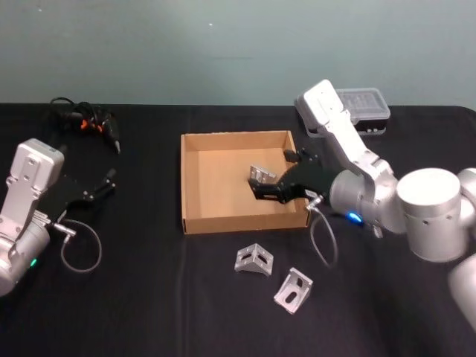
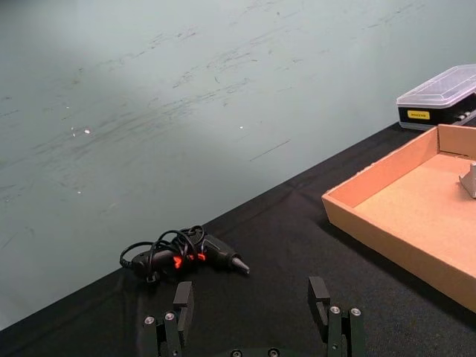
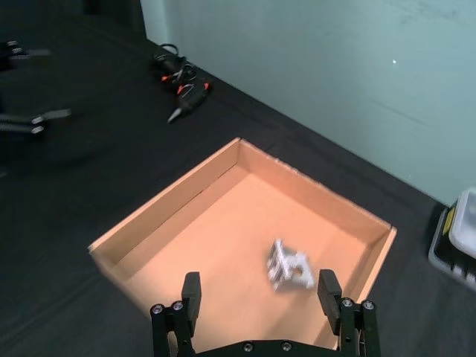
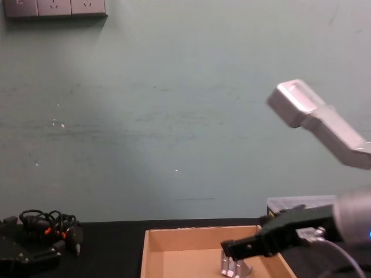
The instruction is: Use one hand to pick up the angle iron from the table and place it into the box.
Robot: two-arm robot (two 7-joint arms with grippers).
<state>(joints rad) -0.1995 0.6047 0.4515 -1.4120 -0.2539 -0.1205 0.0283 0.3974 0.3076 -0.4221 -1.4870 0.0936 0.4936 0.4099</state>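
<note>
- Black table (image 1: pixel 149 320) before a pale green wall (image 4: pixel 174 116); the chest view adds wall sockets (image 4: pixel 55 7) high on the left.
- Box (image 1: pixel 238 222): tan cardboard, low walls, mid-table. The head view gives us its whole outline, the left wrist view one corner seen from the side.
- Angle iron (image 1: pixel 259 174): silver, inside the box, toward its right side. The right wrist view places it low in the box, beneath the fingers and touching neither. The chest view shows it just under the gripper's tip.
- Right gripper (image 3: pixel 259 297): over the box, reaching in from the right. Its own wrist view shows the jaws spread wide and holding nothing; from the head view we could not tell this.
- Second angle iron (image 1: pixel 253 259) and third angle iron (image 1: pixel 293 290): on the table in front of the box, near each other but apart, logged from the head view.
- Left gripper (image 2: pixel 251 297): parked over the table's left side, well apart from the box; jaws wide, empty.
- Black tool with a coiled cable (image 1: pixel 89 123): far left of the table, orange marks.
- Plastic case (image 1: pixel 362 108): clear lid, beyond the box's far right corner; the left wrist view adds a yellow label on its side.
</note>
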